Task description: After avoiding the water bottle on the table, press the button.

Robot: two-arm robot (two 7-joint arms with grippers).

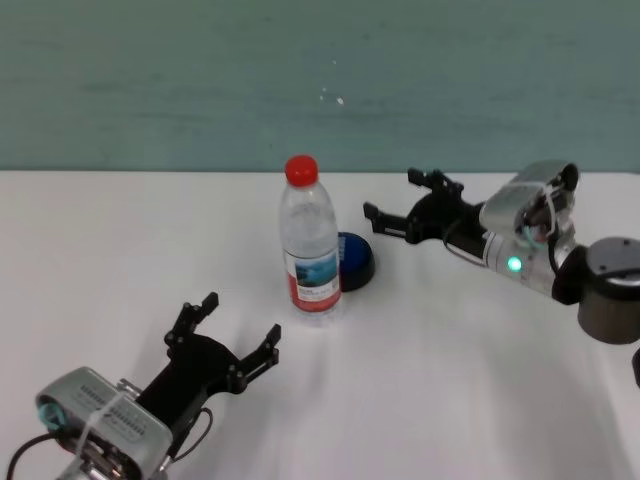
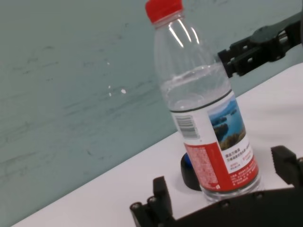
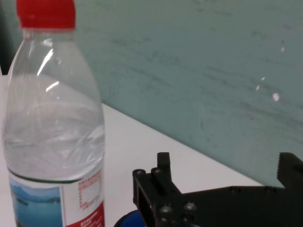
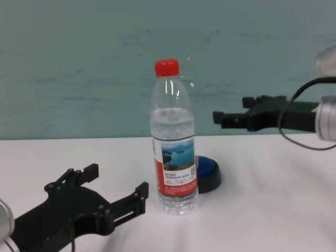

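I saw the button (image 1: 355,262) on the tabletop (image 1: 480,380) just behind the bottle (image 1: 308,243). My right gripper (image 1: 391,207), spread, hovered near it; left gripper (image 1: 238,335) rested spread nearby.

The water bottle (image 2: 204,113) stands upright on the table (image 2: 118,189), button (image 2: 189,171) just behind it.

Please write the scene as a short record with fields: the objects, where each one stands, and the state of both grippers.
surface: white table
water bottle: upright, red cap on, part full
button: blue top, black base, just behind the bottle toward the robot's right
right gripper: open, raised above the table, right of the button, not touching it
left gripper: open, low and near, left of the bottle, apart from it
button pressed: not yet
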